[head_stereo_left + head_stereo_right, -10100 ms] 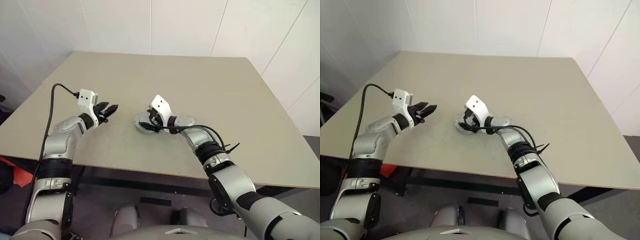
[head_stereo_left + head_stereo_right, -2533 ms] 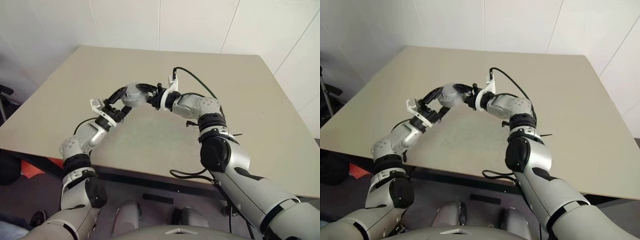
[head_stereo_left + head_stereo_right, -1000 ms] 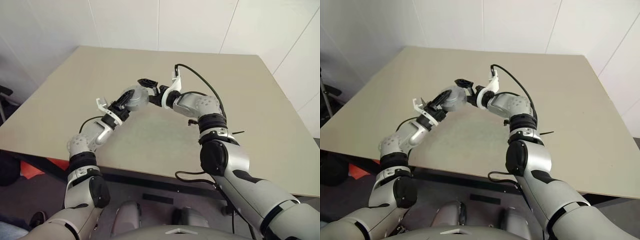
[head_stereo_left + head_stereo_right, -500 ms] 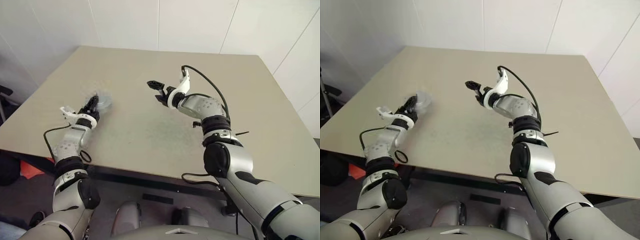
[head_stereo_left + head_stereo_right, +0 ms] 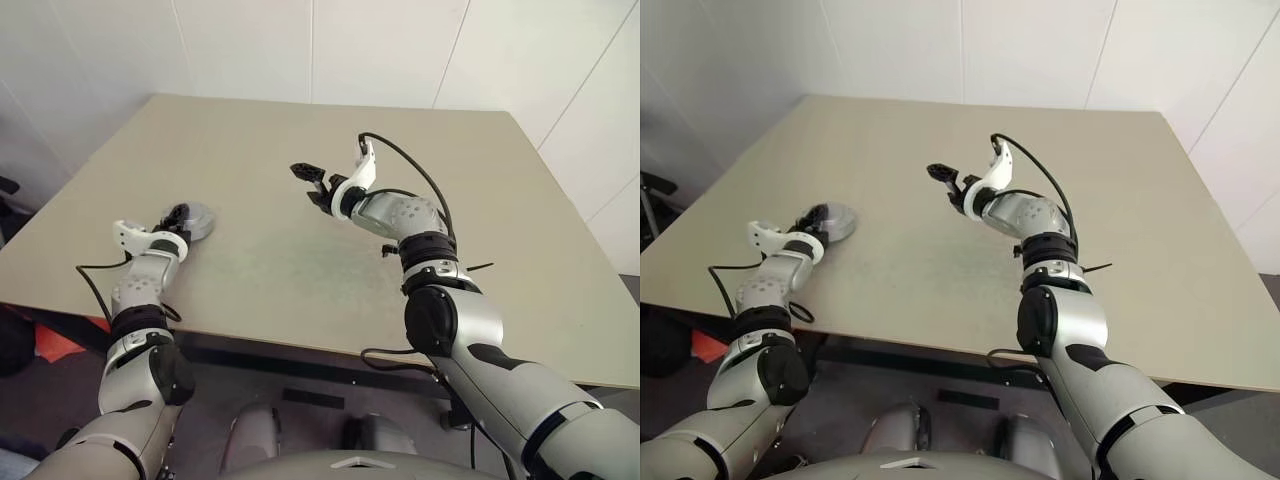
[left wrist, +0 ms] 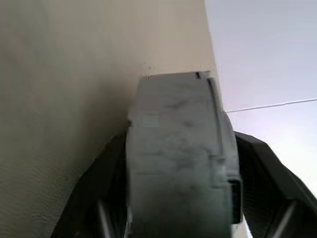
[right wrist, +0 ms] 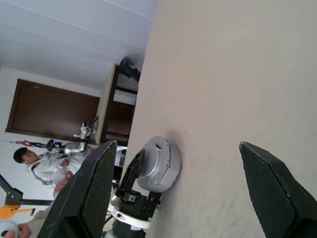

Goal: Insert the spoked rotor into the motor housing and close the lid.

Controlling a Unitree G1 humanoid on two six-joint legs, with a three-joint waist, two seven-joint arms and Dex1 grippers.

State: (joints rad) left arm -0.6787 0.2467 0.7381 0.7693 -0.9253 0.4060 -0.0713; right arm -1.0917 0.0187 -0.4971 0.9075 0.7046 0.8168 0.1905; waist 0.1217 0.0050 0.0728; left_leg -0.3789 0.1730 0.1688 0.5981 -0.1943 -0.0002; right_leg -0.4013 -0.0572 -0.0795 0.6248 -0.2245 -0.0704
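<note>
The motor housing [image 5: 193,220] rests on the table [image 5: 300,250] between the left gripper [image 5: 178,222] fingers, which flank its sides. Whether they pinch it I cannot tell. The right gripper [image 5: 309,184] hangs well apart, jaws spread wide and empty.

The right pincer [image 7: 190,198] stands wide open above the beige table [image 7: 237,74]. Beyond, the left pincer [image 7: 131,181] flanks the motor housing [image 7: 159,163]. A person [image 7: 42,166] stands far off.

Robot lab: bare beige table [image 5: 300,140], white panelled walls [image 5: 250,45], another robot [image 7: 74,147].
</note>
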